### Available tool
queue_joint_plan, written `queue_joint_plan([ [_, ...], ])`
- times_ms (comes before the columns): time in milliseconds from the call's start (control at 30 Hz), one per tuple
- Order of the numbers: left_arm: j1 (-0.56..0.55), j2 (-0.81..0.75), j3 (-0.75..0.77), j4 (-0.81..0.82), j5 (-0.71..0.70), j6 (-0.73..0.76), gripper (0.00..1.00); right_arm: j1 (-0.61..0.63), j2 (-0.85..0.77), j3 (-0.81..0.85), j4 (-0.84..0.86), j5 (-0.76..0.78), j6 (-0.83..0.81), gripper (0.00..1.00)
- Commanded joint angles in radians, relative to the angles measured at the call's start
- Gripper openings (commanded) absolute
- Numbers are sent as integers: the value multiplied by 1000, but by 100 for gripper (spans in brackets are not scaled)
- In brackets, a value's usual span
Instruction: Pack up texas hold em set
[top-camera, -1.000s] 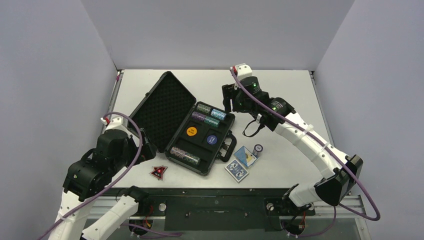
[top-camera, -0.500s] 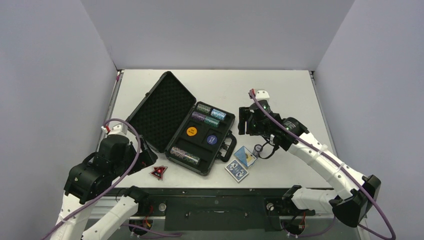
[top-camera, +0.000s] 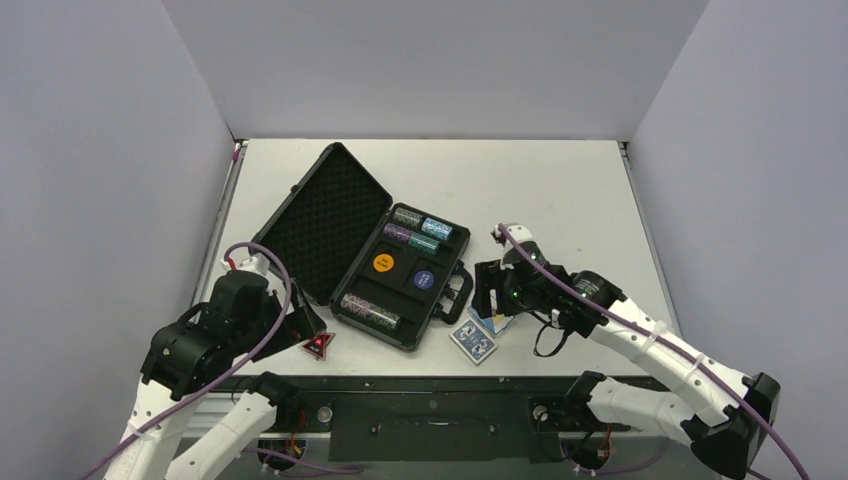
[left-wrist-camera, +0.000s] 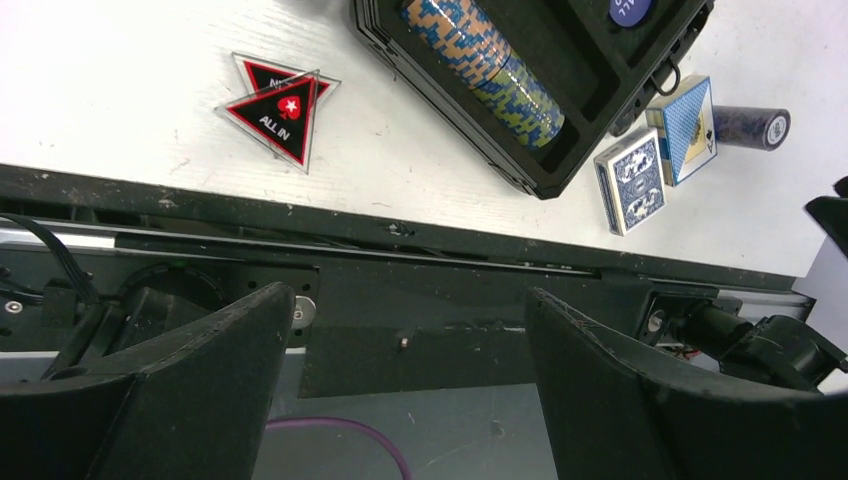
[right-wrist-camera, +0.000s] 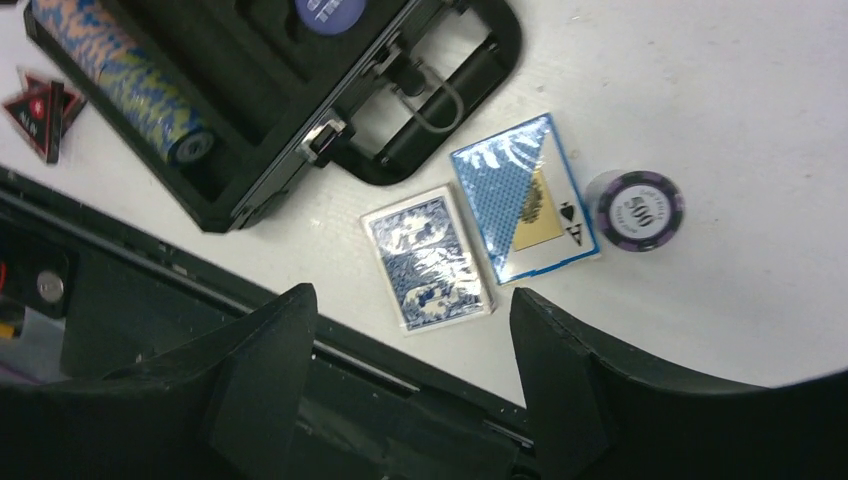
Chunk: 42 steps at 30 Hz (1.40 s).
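Texas hold 'em set, unpacked in part. Black briefcase (top-camera: 322, 218) lies open mid-table (top-camera: 560, 190), foam lid tilted back to the left. Inside you have glittery chip rolls (top-camera: 421, 231), an orange button (top-camera: 384, 263) and a blue button (top-camera: 423, 279). By the handle (right-wrist-camera: 470, 80), two blue decks lie on the table: patterned deck (right-wrist-camera: 428, 258) and ace-faced deck (right-wrist-camera: 523, 197), with a loose chip roll (right-wrist-camera: 640, 208) beside them. Red-black triangle (left-wrist-camera: 278, 95) lies off the case's near-left corner. Your left hand (left-wrist-camera: 408, 300) and right hand (right-wrist-camera: 412, 300) are both spread wide, empty.

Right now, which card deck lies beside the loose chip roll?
The light blue ace-of-spades deck; the darker patterned deck lies farther from the chip roll.
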Motion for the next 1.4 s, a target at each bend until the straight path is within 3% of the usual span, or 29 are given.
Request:
queue_joint_plan([
  [0,3,-29,-17,40,41,-17,83,95,34,10,6,-14,-51,68],
  [400,3,-77,-49,51,96,51,83,304,266,27,56,73,-129,72],
  [600,3,-120,-44,6,143,144,83,307,347,44,67,121,-147,72],
  [867,3,-99,-33,-8,121,205,84,259,421,-5,144,76,-183,70],
  [1133,3,-99,-21,59,62,139,84,172,435,-73,193,16,-221,68],
  [1367,3,-104,-41,96,39,90,84,168,456,-119,220,-63,-202,68],
])
